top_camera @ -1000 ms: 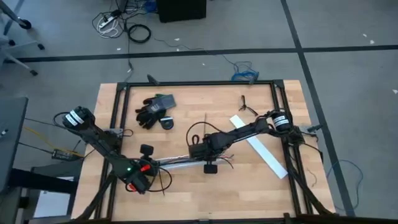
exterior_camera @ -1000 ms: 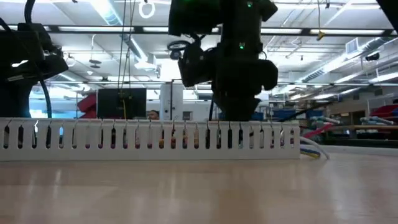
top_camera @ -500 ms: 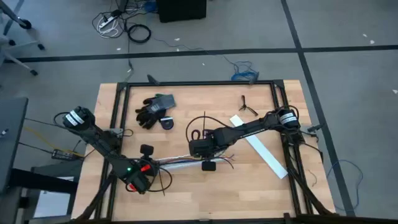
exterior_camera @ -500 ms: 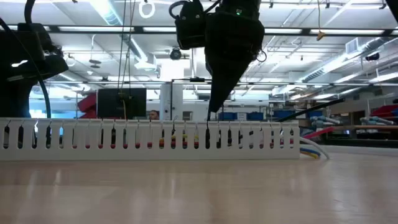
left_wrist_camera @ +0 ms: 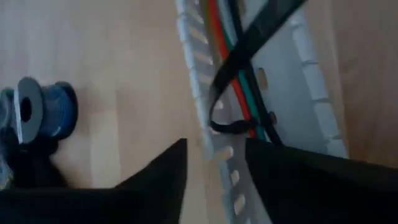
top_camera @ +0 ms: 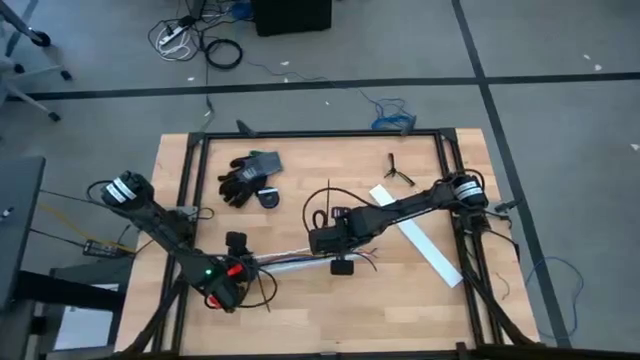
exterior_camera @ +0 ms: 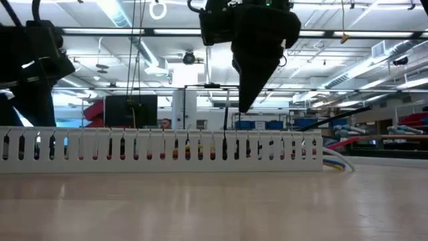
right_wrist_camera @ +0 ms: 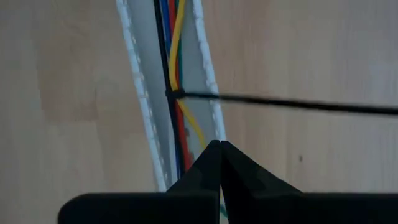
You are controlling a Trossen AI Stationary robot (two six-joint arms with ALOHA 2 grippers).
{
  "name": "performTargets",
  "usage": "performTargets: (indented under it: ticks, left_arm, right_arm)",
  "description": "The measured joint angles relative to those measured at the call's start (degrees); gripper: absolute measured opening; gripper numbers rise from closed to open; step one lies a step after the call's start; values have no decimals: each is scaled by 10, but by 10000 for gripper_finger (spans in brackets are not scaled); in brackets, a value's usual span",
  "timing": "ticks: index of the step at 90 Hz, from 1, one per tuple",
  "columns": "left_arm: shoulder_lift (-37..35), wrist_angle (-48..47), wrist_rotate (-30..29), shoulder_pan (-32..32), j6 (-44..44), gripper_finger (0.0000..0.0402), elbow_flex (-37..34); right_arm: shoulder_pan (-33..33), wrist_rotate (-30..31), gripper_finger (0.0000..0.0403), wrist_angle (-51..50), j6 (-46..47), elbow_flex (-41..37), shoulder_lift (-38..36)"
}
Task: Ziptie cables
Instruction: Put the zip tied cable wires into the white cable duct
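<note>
Right wrist view, over the white slotted channel (right_wrist_camera: 134, 81): showed the right gripper (right_wrist_camera: 219, 144) with its two fingers pressed together to a single point, clamped on nothing. Found the ziptie (right_wrist_camera: 280, 102) just ahead of those tips, not touching them, cinched at one end around the cables (right_wrist_camera: 176, 62) and running straight out sideways over the channel wall onto bare wood. Placed the strap's long axis across the gripper's line of reach, with the cables lying along that line inside the channel. Confirmed, in the low view, the same pointed tip hanging above the channel, clear of it.

Caught the left gripper (left_wrist_camera: 216, 146) with fingers (left_wrist_camera: 168, 174) spread apart, straddling the channel's wall at the far end of the run, gripping nothing. Left the right arm plainly nearer the ziptie's free tail. Judged that any tightening pull would likely fall to the right gripper, needing its fingers parted first, then closed across the strap.
</note>
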Motion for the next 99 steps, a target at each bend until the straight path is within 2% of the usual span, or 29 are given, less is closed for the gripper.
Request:
performTargets:
  ticks: [11,24,38,60,75,81,90,99]
  left_arm:
    - [0,-69,-1,0,-4,198,37]
    - [0,-120,4,0,5,201,102]
    - [0,-156,35,0,5,201,163]
    - [-4,-281,81,-35,-100,197,184]
    - [-12,-347,81,-89,-217,184,184]
    - [-17,-344,66,-119,-277,180,178]
    - [-17,-322,33,-163,-355,177,162]
    - [-17,-269,-4,-199,-414,177,136]
  right_arm:
    - [3,2,0,-12,2,0,0]
    - [4,3,0,-15,2,0,0]
    - [5,25,0,-20,-5,0,-3]
    - [15,39,0,-25,-15,-1,-41]
    - [39,48,0,-29,-13,-9,-84]
    - [52,58,0,-23,-3,-29,-107]
    - [67,74,0,39,16,-84,-150]
    - [77,58,0,209,18,-172,-191]
